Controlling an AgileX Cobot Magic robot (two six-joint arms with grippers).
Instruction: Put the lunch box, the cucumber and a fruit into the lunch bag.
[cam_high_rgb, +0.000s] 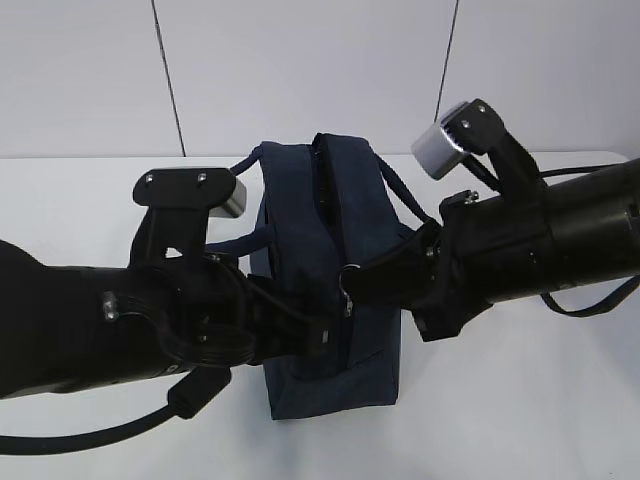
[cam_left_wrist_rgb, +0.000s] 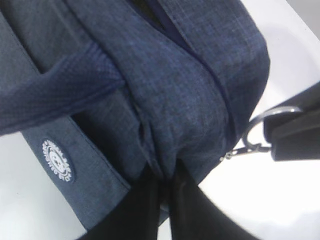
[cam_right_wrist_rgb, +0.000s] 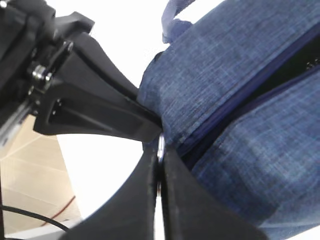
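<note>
The lunch bag (cam_high_rgb: 330, 280) stands upright on the white table (cam_high_rgb: 80, 200) between my two arms, its near end facing the exterior camera and its top zipper partly parted along the ridge. My left gripper (cam_high_rgb: 300, 335) presses in from the left at that near end; its jaws are clenched on a fold of the navy fabric (cam_left_wrist_rgb: 160, 165), just beside the zipper seam. My right gripper (cam_right_wrist_rgb: 160, 150) comes in from the right at the same end, and its jaws are squeezed together on the silver ring zip pull (cam_left_wrist_rgb: 257, 132), which hangs from the end of the zipper. The two grippers sit almost touching. One loop handle (cam_high_rgb: 405, 205) droops toward my right arm.
</note>
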